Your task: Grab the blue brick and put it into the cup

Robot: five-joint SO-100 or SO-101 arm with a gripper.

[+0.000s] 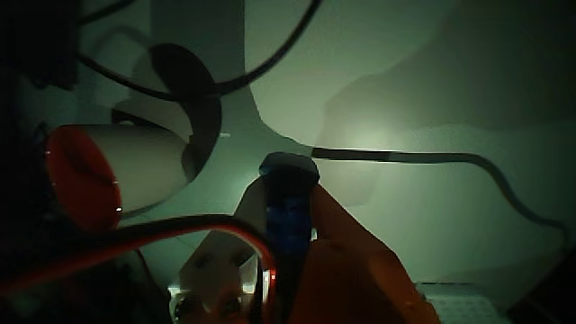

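In the wrist view my gripper (286,193) is shut on the blue brick (288,211), which stands upright between a white finger (250,205) on the left and an orange finger (346,247) on the right. The brick is held above the pale table. The cup (108,175) is white outside and red inside. It sits to the left of the brick, seen tilted, with its red mouth toward the left edge of the view. The brick is apart from the cup, right of its white wall.
The scene is dim. A black cable (432,157) runs across the table to the right behind the brick. More black cables (225,81) loop at the upper left. A red wire (135,238) crosses the lower left near the gripper.
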